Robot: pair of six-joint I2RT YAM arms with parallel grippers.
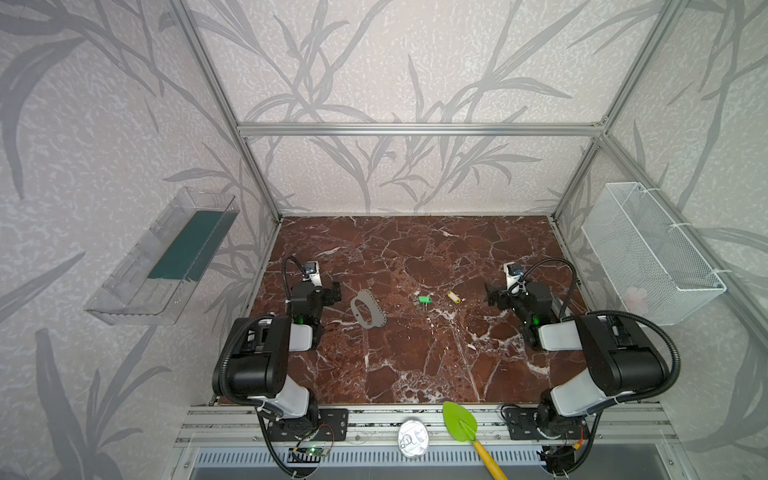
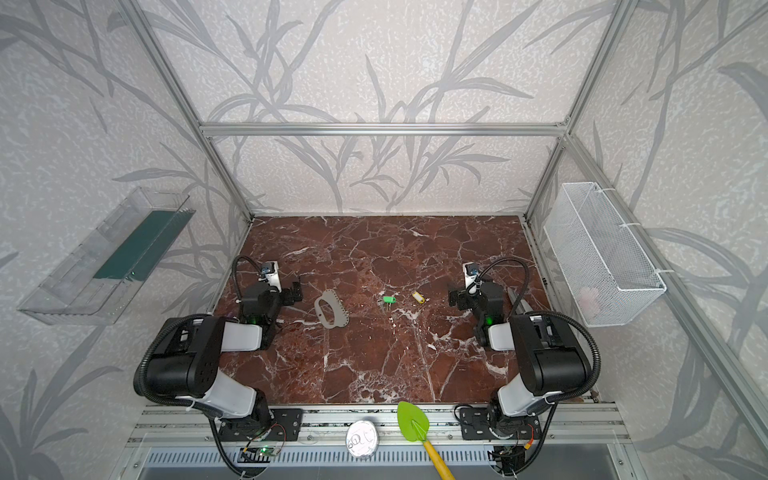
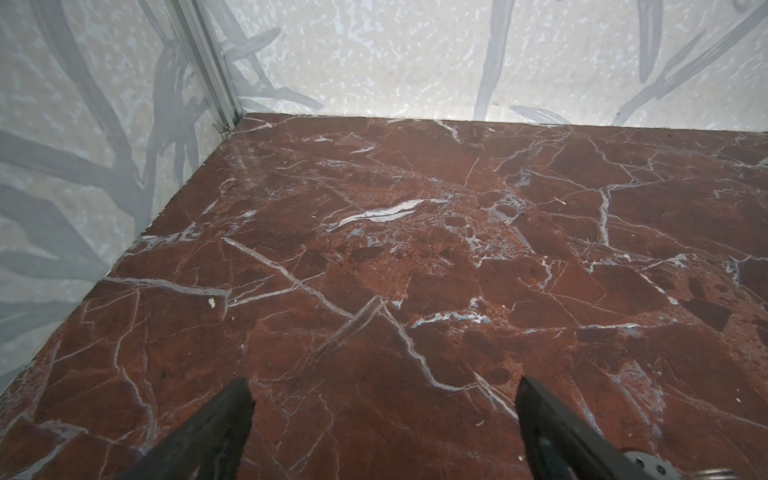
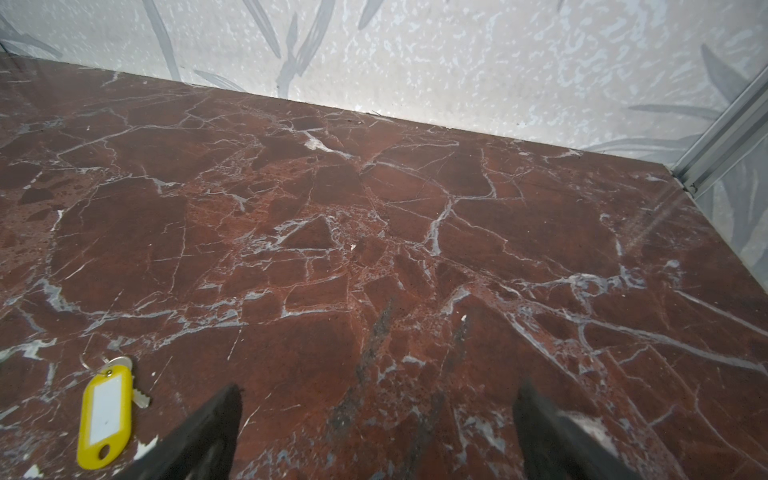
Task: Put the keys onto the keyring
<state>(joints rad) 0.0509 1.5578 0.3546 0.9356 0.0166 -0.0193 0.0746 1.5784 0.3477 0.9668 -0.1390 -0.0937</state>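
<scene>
Keys – green-tagged key near yellow-tagged key – on the marble table, off the keyring
Left gripper spread wide, empty, over bare marble, keyring just beside it; right gripper likewise wide, empty, near the yellow-tagged key

1. Both top views are evenly and softly lit; the pale walls read bright and the dark marble tabletop dimmer.
2. Shadows on it are faint and soft-edged.
3. The top views are slightly soft; the white mesh basket nearly washes out.
4. In the wrist views the left gripper and right gripper have blurred, out-of-focus tips, while the marble veins are crisp.
5. A pale reflected streak crosses the tabletop near the corner post.
</scene>
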